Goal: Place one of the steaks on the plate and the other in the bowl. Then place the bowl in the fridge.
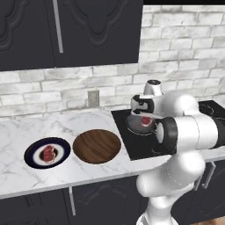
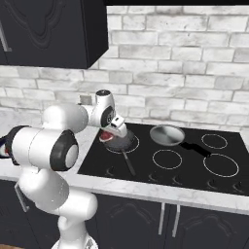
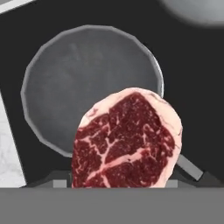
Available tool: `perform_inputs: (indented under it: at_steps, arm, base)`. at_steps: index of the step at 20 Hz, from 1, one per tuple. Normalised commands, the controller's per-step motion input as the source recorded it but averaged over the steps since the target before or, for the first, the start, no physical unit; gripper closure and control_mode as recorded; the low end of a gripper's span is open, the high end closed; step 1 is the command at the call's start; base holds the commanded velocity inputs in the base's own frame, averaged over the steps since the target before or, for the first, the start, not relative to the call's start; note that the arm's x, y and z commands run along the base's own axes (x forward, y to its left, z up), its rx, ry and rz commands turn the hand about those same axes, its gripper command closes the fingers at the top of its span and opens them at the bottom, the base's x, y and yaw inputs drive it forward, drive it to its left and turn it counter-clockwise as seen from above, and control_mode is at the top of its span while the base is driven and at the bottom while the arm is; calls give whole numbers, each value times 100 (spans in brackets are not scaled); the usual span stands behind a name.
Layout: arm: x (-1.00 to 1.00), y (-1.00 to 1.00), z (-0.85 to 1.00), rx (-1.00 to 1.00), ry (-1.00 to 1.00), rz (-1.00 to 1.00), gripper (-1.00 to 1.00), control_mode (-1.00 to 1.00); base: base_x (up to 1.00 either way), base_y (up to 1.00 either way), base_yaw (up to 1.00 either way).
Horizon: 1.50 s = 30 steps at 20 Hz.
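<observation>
Steak (image 3: 127, 140) hangs over pan (image 3: 65, 83); plate (image 1: 33, 159) holds another.

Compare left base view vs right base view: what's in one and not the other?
Left base view only: the whole plate with one steak on it, and the empty wooden bowl beside it on the counter.
Right base view only: a second, lighter pan and the right-hand burner rings.
Both: the arm over the stove, and the other steak at the fingers above the dark pan.
</observation>
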Motion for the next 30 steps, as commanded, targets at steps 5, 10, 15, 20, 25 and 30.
perform_inputs:
  at_steps: [5, 10, 15, 20, 25, 30]
  arm:
    - [-100, 27, 35, 0, -3, 0, 100, -100]
    - [-85, 45, 23, -4, -1, 0, 100, -100]
    - [-35, 90, 32, 0, 0, 2, 100, -100]
    - [3, 75, 6, 0, 5, 2, 100, -100]
    - [30, 71, 0, -4, 2, 20, 100, -100]
    - [26, 72, 0, 0, 25, 33, 100, -100]
  base:
    - [0, 0, 0]
    - [0, 0, 0]
    - [0, 0, 0]
    - [0, 0, 0]
    - [0, 0, 0]
    - [0, 0, 0]
